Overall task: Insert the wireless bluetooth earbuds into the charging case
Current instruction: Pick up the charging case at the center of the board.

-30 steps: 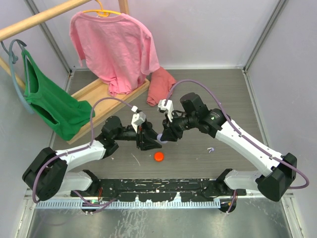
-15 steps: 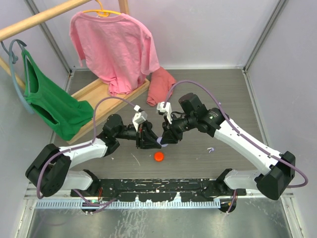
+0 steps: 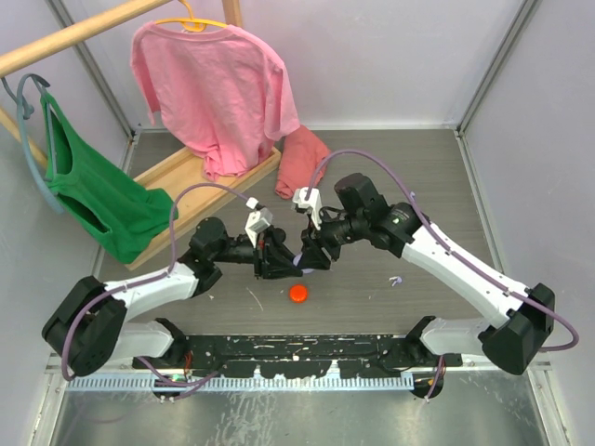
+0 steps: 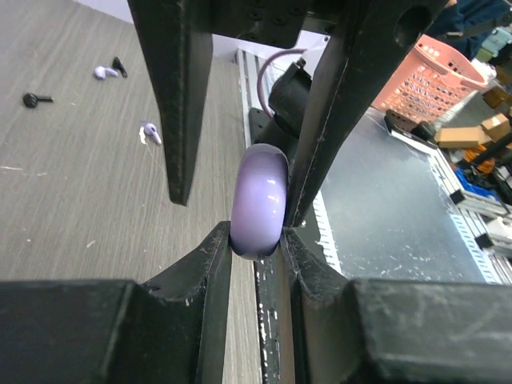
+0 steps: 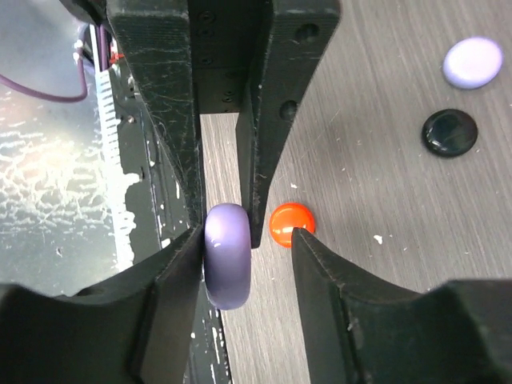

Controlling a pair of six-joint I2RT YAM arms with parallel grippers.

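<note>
The two grippers are being seen tip to tip over the middle of the grey table (image 3: 428, 186), and the lavender case (image 4: 258, 200) is being held off the surface between them. It is being clamped edge-on by the left gripper (image 3: 282, 264), with both of its fingers (image 4: 210, 268) being pressed against the case's two round faces.

The right gripper (image 5: 248, 234) is being held around the same case with its fingers apart. One finger (image 5: 180, 276) is being touched by a face of the case, while a clear gap is being left at the other, so no grip is being made on that side.

The earbuds are being left loose on the table, none of them in the case. In the left wrist view a lavender earbud (image 4: 150, 132) is being shown lying alone. A second lavender earbud (image 4: 104, 72) is lying just beside a small black piece (image 4: 118, 66), and a black earbud (image 4: 32, 99) is lying apart from them.

An orange-red puck (image 3: 298, 294) is being seen on the table just beside the grippers, toward the arm bases. A lavender puck (image 5: 474, 62) and a black puck (image 5: 450, 132) are being shown close together in the right wrist view.
</note>
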